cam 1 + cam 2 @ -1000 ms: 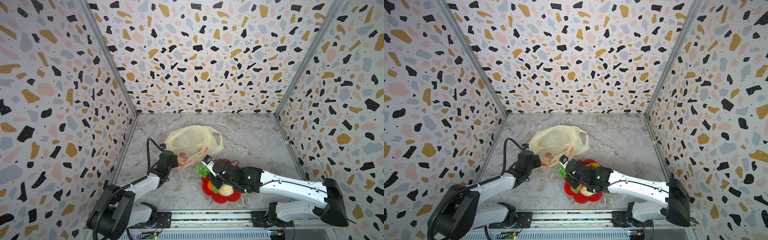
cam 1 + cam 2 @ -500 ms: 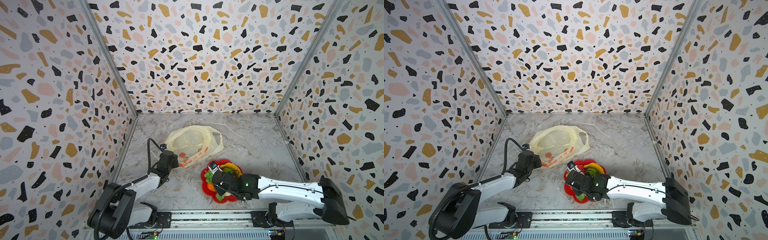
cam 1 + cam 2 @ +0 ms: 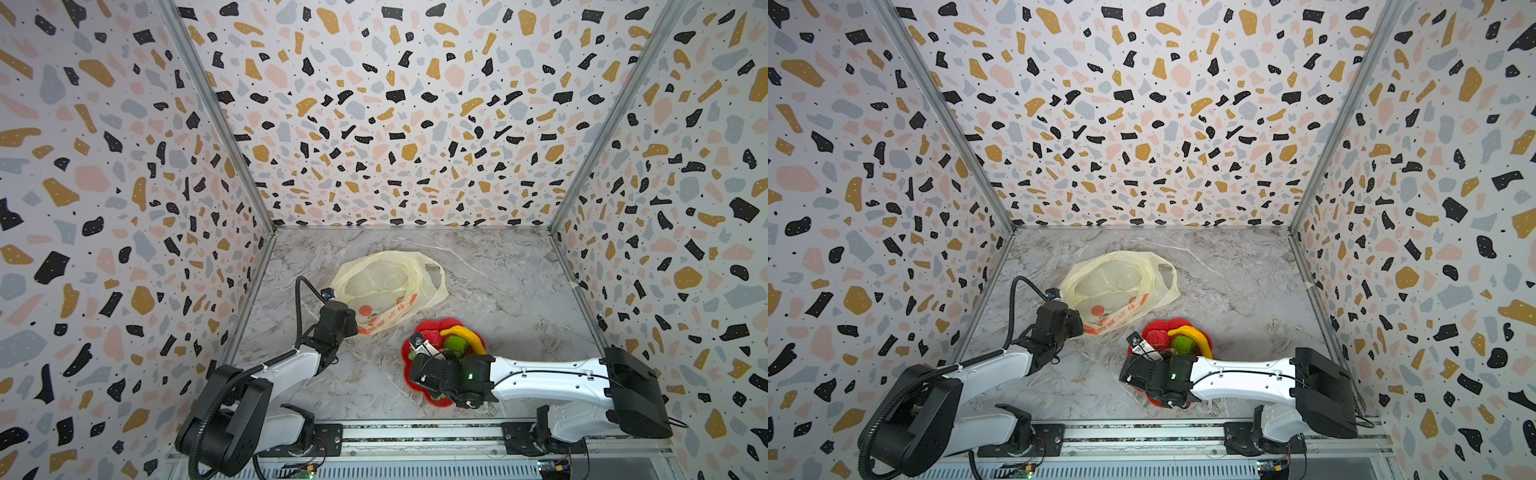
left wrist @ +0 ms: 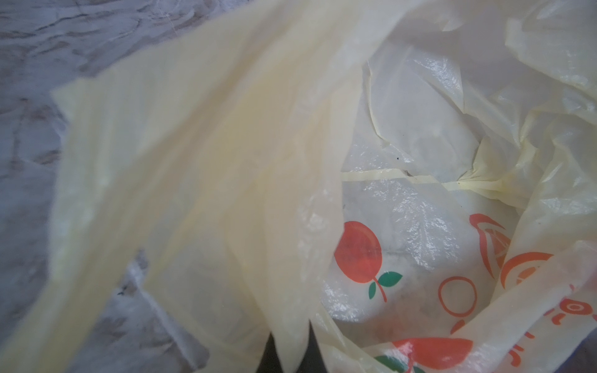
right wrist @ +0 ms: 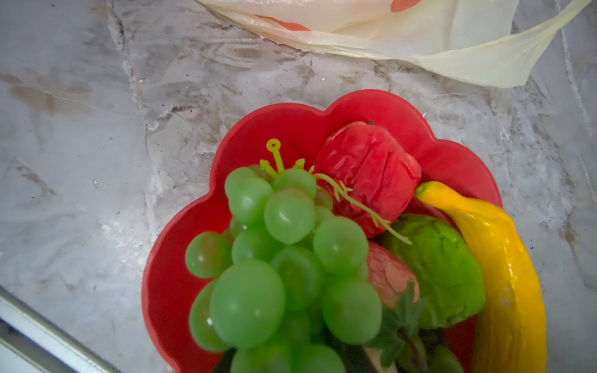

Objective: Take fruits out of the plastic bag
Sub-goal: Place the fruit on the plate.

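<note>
The plastic bag (image 3: pixel 386 282) lies crumpled at mid-floor, and its printed side faces the front in both top views. My left gripper (image 4: pixel 289 355) is shut on a fold of its film at the near left corner (image 3: pixel 1077 322). No fruit shows inside the bag (image 4: pixel 420 145). My right gripper (image 5: pixel 290 361) is opening around the green grape bunch (image 5: pixel 284 258), low over the red dish (image 5: pixel 181 258). In the dish lie the bumpy red one (image 5: pixel 368 174), the green one (image 5: pixel 442 271), the banana (image 5: pixel 504 268) and the strawberry (image 5: pixel 387 274).
The red flower-shaped dish (image 3: pixel 432 328) stands just in front of and right of the bag. Terrazzo walls close in the left, back and right sides. A metal rail (image 3: pixel 415 432) runs along the front edge. Bare marble floor (image 3: pixel 519 291) stretches to the right of the bag.
My right arm carried the grape bunch from beside the dish's left edge back toward the front and over the dish. The left gripper and the bag stayed put.
</note>
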